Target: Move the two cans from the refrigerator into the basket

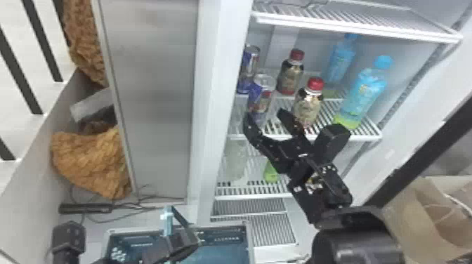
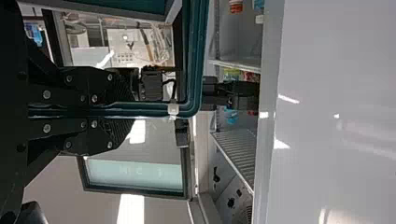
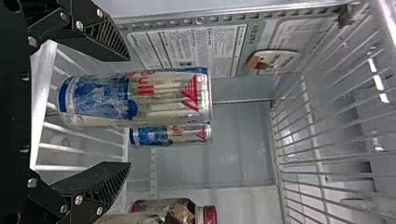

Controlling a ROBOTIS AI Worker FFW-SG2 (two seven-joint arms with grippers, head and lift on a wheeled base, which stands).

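The black right gripper (image 1: 265,115) is open at the nearer blue-and-silver metal can (image 3: 163,98) on the white wire shelf (image 1: 361,138), a matching can (image 1: 250,62) behind; closing askew could topple either or clip the red-capped brown bottle (image 1: 308,101); the black left gripper (image 2: 130,109) clamps the teal plastic basket (image 2: 194,56).

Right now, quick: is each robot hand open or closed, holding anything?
Left gripper: closed, holding the teal basket.
Right gripper: open, empty, at the nearer drink can.
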